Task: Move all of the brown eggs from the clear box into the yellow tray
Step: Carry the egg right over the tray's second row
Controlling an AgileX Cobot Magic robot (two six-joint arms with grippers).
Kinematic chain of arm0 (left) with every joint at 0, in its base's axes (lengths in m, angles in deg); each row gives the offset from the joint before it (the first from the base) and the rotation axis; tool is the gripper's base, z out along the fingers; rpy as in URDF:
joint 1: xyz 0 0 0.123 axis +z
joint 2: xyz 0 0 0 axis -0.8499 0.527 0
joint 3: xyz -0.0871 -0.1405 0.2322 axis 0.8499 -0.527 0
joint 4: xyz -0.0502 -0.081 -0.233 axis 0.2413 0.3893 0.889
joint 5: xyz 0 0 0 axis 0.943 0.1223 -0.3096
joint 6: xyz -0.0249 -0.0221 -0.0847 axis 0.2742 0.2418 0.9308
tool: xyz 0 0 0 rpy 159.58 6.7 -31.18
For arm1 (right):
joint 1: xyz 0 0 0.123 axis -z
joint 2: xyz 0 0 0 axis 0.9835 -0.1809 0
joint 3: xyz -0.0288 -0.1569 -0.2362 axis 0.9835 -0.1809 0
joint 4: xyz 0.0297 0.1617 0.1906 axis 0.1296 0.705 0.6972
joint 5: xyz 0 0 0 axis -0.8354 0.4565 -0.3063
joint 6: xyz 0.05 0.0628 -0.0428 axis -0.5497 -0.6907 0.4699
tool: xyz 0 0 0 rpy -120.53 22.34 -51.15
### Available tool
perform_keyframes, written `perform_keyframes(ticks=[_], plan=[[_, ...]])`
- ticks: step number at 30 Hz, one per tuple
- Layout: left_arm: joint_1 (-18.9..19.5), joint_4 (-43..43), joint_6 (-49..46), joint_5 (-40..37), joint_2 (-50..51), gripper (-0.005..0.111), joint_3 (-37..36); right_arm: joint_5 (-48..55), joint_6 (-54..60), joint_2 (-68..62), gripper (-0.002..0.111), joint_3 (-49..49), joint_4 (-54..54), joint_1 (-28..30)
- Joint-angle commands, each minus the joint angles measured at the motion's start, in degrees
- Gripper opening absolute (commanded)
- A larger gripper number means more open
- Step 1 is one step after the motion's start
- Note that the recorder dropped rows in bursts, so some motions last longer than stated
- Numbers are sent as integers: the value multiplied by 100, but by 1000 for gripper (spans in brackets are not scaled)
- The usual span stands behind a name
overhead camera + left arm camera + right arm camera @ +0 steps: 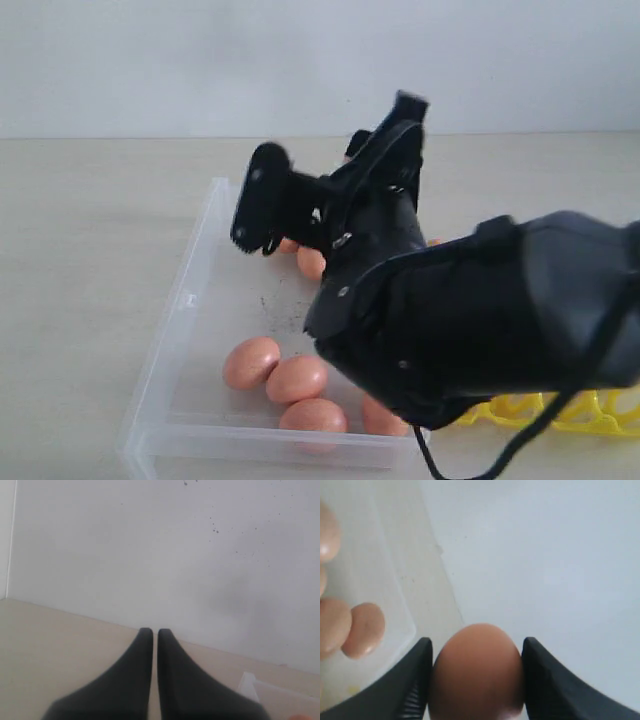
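Right wrist view shows the right jaws clamped on a brown egg (477, 672); left jaws pressed nearly together, empty.

My right gripper (477, 641) is matte black, arm (500, 310) black too. The brown egg (477, 675) in it is even orange-tan with a pale sheen. The other brown eggs (296, 378) are pinkish-tan, plain. The clear box (185, 300) is see-through with a whitish rim and dark specks on its floor. The yellow tray (600, 415) is a bright yellow open lattice. The tabletop (90, 220) is pale beige. The wall (200, 60) is off-white with a few dark dots. My left gripper (155, 632) is dark grey-black.
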Motion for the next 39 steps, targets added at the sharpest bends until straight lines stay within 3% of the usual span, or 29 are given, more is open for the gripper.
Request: perform_keyframes(ticks=[1, 7, 13, 23, 26, 34, 39], plan=[[-20, 19, -43, 0, -16, 4, 15, -23, -1627, 779, 0, -438, -2, 175], [-20, 19, -43, 0, -16, 4, 15, -72, -3689, 1885, 0, -1268, -2, 881], [-20, 19, -43, 0, -16, 4, 15, -1572, -5207, 2471, 0, -2055, -2, 2275], [-20, 19, -43, 0, -16, 4, 15, -5601, -4420, 2461, 0, -1992, -2, 4578], [-20, 19, -43, 0, -16, 4, 15, -6281, -4359, 2375, 0, -1961, -2, 5076], [-20, 19, -43, 0, -16, 4, 15, -5963, -3655, 2035, 0, -1973, -2, 5182], [-20, 19, -43, 0, -16, 4, 15, -6571, -2829, 1956, 0, -1874, -2, 5169]])
